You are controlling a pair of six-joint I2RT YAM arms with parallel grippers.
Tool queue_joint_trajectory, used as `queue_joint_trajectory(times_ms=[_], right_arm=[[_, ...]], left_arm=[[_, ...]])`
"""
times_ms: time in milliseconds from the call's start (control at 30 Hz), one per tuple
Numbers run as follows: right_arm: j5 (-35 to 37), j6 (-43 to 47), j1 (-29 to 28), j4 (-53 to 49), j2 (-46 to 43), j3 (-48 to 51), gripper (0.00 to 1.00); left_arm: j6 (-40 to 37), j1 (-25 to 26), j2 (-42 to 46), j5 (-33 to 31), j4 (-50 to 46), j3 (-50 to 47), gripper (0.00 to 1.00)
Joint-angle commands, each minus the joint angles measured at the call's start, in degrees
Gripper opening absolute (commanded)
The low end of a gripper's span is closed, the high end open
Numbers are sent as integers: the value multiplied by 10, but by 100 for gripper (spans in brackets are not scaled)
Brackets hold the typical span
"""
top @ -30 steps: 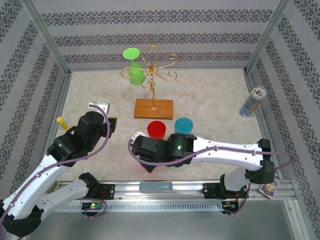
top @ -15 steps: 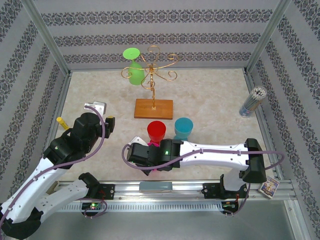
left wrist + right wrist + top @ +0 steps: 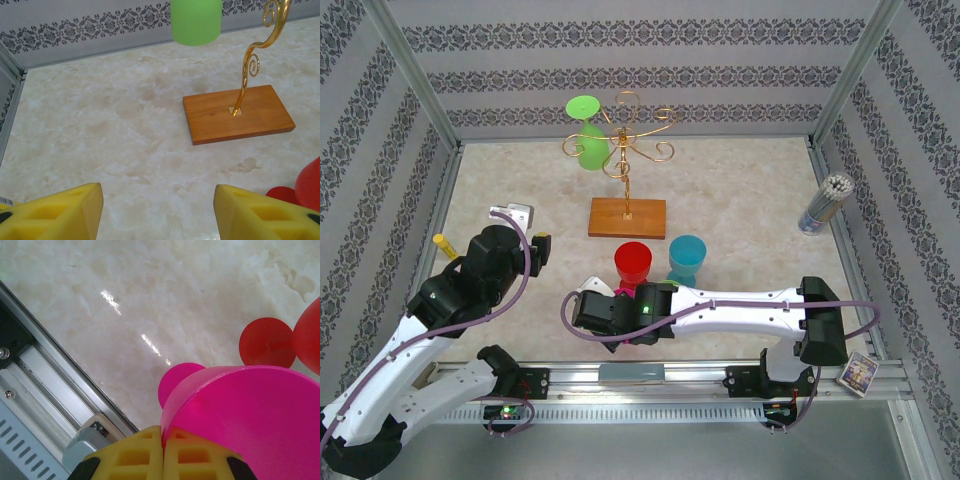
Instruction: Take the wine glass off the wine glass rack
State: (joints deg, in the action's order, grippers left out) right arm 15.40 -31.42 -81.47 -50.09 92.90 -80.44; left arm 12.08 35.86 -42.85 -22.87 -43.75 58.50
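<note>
Glass left on rack: 1

Seen from above, the table (image 3: pixel 740 190) carries the rack (image 3: pixel 625 150) at 12 o'clock. A green glass (image 3: pixel 588 140) hangs upside down from the arm at the rack's 10 o'clock, so the task is not finished. A red glass (image 3: pixel 632 262) and a blue glass (image 3: pixel 687 255) stand side by side on the table, just at 6 o'clock of the rack's base (image 3: pixel 627 217). A pink glass (image 3: pixel 250 425) sits at the table's 6 o'clock, near the front rail. My reading: 4 glasses are off, with a second green one under the right arm, and 1 remains.

The left claw (image 3: pixel 159 202) is spread about halfway and empty. It faces the rack from 7 o'clock, well apart from it. The right claw (image 3: pixel 162 450) is pressed together, pinching the thin rim of the pink glass.
</note>
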Motion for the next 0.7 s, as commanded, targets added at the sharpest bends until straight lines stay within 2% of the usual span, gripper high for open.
queue_joint_trajectory(times_ms=[0, 333, 500, 667], right_arm=[[16, -8, 7, 4, 5, 12, 2], [31, -2, 19, -2, 2, 14, 11], [34, 1, 20, -6, 3, 10, 23], [33, 6, 21, -11, 0, -1, 39]], left_arm=[[2, -10, 6, 2, 1, 3, 61], [1, -11, 6, 3, 7, 0, 61], [1, -11, 6, 3, 4, 0, 61], [1, -11, 6, 3, 5, 0, 61]])
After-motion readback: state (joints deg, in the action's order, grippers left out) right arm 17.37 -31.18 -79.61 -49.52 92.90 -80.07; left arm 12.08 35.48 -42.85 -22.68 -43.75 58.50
